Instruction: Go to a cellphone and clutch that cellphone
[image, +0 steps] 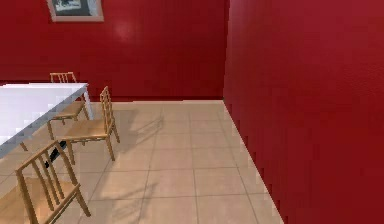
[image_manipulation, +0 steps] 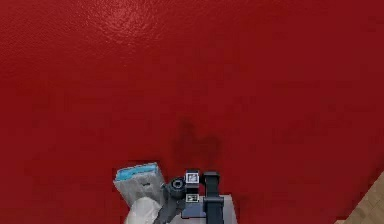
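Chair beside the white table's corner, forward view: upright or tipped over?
Upright. The wooden chair stands with its legs on the tiled floor and its backrest raised, next to the white table.

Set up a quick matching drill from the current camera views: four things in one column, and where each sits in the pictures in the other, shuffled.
Things
1. framed picture
2. white table
3. nearest wooden chair
4. gripper

Places
A. forward view's bottom left corner
B. arm side view's bottom edge, near the middle
C. forward view's top left
D. forward view's left edge, at mid-height

Pairs: 1-C, 2-D, 3-A, 4-B
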